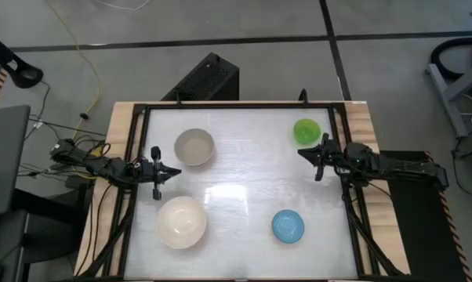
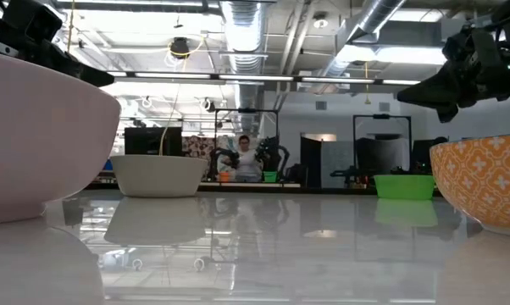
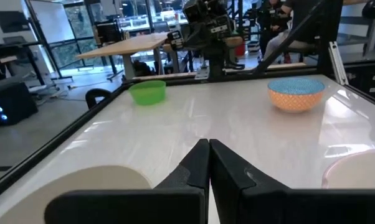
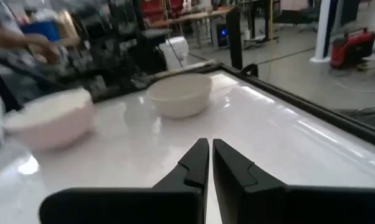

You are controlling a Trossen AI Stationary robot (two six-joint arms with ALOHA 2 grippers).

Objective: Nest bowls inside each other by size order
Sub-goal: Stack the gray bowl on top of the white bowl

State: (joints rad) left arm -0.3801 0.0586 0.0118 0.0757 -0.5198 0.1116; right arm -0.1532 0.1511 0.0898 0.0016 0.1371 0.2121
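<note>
Four bowls stand upright and apart on the white table [image 1: 244, 188]. The cream-white bowl [image 1: 181, 222] is near left, the beige-grey bowl [image 1: 194, 146] far left, the green bowl [image 1: 306, 130] far right. The light blue bowl [image 1: 288, 225], orange-patterned outside [image 3: 296, 93], is near right. My left gripper [image 1: 176, 171] hovers at the table's left edge between the cream-white and beige-grey bowls, shut and empty [image 3: 208, 145]. My right gripper [image 1: 302, 153] hovers at the right edge, just nearer than the green bowl, shut and empty [image 4: 210, 143].
A dark frame [image 1: 142, 110] borders the tabletop. Open table surface lies in the middle between the bowls. Beyond the table are room furniture and a seated person [image 2: 248, 159] far off. A blurred person [image 4: 25, 37] shows past the left side in the right wrist view.
</note>
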